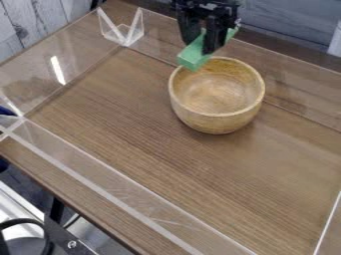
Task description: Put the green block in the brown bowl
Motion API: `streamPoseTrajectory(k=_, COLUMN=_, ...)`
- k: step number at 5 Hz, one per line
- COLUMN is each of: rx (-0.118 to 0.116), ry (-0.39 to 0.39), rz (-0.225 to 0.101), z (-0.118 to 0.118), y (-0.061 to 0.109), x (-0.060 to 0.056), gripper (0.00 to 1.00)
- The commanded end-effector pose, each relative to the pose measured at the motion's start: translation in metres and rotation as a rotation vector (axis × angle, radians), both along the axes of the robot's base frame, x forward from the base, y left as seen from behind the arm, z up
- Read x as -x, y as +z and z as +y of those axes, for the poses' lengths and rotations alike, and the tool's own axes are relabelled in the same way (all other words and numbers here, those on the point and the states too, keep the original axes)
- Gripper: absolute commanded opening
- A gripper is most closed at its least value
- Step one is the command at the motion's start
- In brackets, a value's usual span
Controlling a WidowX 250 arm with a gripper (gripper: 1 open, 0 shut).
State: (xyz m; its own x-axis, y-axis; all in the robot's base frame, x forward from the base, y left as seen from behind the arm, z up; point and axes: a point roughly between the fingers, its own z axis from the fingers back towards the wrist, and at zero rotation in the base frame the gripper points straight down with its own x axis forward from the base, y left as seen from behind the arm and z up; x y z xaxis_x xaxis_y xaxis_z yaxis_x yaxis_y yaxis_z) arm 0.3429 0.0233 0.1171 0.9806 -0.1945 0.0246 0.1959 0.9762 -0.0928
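One green block [193, 56] is seen clamped between the dark fingers of a single black gripper [202, 48], its jaws partly closed on the block's upper end while the lower end hangs free. The block is held tilted in the air over the far left rim of one brown bowl [217, 95], just above that rim and clear of it; whether any part touches the wood cannot be told from this angle. The bowl, round and thick-walled with a pale grainy inside, is set upright on one wooden table [147, 149], and nothing is seen inside it. Around the table, clear plastic walls [54, 70] are raised on the sides to the left of and in front of the bowl, and a small clear bracket [123, 27] is fixed at the far corner, up and to the left of the bowl. Beyond the bowl, a dark strip runs along the back edge. No brand, label or legible writing is visible on the block, bowl, gripper or walls.
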Motion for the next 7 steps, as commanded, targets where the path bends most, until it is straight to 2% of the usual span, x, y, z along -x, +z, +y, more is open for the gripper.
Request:
streamPoseTrajectory(k=1, rx=-0.011, ry=-0.034, rz=-0.08, z=-0.011, y=0.017, x=-0.007, gripper=0.0)
streamPoseTrajectory(k=2, rx=-0.013, ry=-0.055, rz=-0.06, z=-0.017, y=0.004, x=-0.006, gripper=0.0)
streamPoseTrajectory(k=5, rx=-0.02, ry=-0.07, rz=-0.012, z=-0.015, y=-0.035, x=-0.002, gripper=0.0)
streamPoseTrajectory(k=7, rx=-0.021, ry=-0.074, rz=-0.011, z=-0.017, y=-0.038, x=-0.004, gripper=0.0)
